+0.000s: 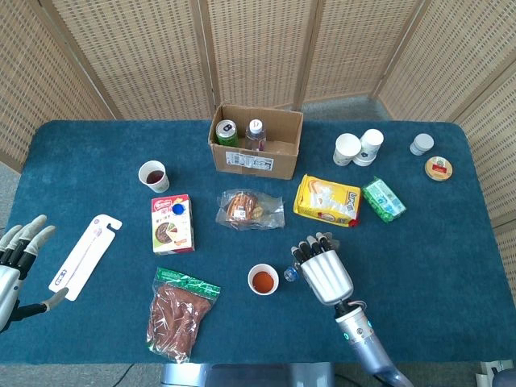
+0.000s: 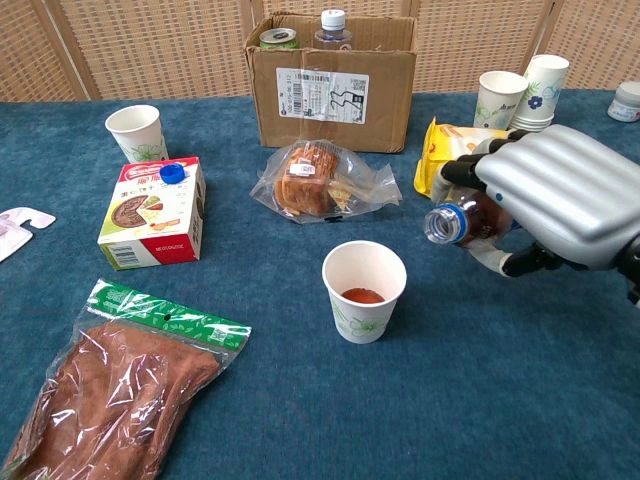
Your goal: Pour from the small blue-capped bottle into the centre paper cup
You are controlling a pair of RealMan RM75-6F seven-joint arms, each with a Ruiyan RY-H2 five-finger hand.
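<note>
Two hands show, well apart. The right hand (image 2: 555, 195) is wrapped around the bottle (image 2: 462, 219), fingers (image 1: 313, 246) curled close together over its top side and thumb beneath. The bottle lies nearly level, its open mouth pointing to 9 o'clock toward the cup (image 2: 364, 290), with dark liquid inside; no cap is on it. In the chest view the mouth sits just past the cup's rim at about 2 o'clock, above it and not touching. The cup stands upright near the table's (image 1: 435, 242) front middle, reddish liquid low in its bottom.

The left hand (image 1: 18, 254) hangs at the table's 8 o'clock edge, holding nothing, fingers straight and slightly fanned, thumb out to the side. Just to 3 o'clock of it lies a white card pack (image 1: 84, 255), set on a slant.

From the cup: at 7 o'clock a bag of brown cloth; at 10 o'clock a snack box (image 2: 152, 211) with a blue cap (image 2: 173, 172) resting on top; at 11 o'clock a bread bag (image 2: 318, 182); at 1 o'clock a yellow packet (image 1: 326, 200), partly hidden behind the right hand in the chest view, with a green packet (image 1: 383, 199) just beside it. Farther at 10 o'clock stands a second cup (image 1: 153, 176) holding dark liquid. At 12 o'clock sits a cardboard box (image 2: 330, 85) with a can (image 2: 277, 38) and a white-capped bottle (image 2: 331, 27) standing inside. At the far right are two paper cups (image 1: 359, 147) touching, a small jar (image 1: 421, 143) and a round tin (image 1: 439, 168).
</note>
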